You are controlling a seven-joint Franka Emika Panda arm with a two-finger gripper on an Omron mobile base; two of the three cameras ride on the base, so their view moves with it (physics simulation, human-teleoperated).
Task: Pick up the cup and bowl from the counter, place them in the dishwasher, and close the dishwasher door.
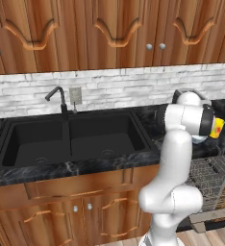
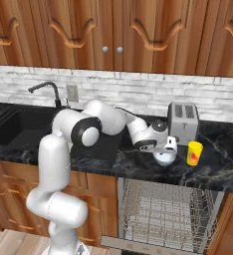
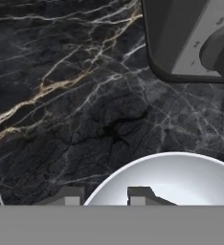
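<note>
Now the gripper (image 3: 103, 195) pinches the bowl (image 3: 181, 179) by its thin rim; lifted, it could tilt, slip, or knock the cup (image 2: 194, 153) just right.

You won't find any readable text, brand or number here. The cup (image 2: 194, 153) carries a reddish mark, too small to make out; the toaster (image 2: 183, 122) dial markings are blurred.

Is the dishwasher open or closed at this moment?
Open: the dishwasher shows its wire racks, and its door lies folded down.
</note>
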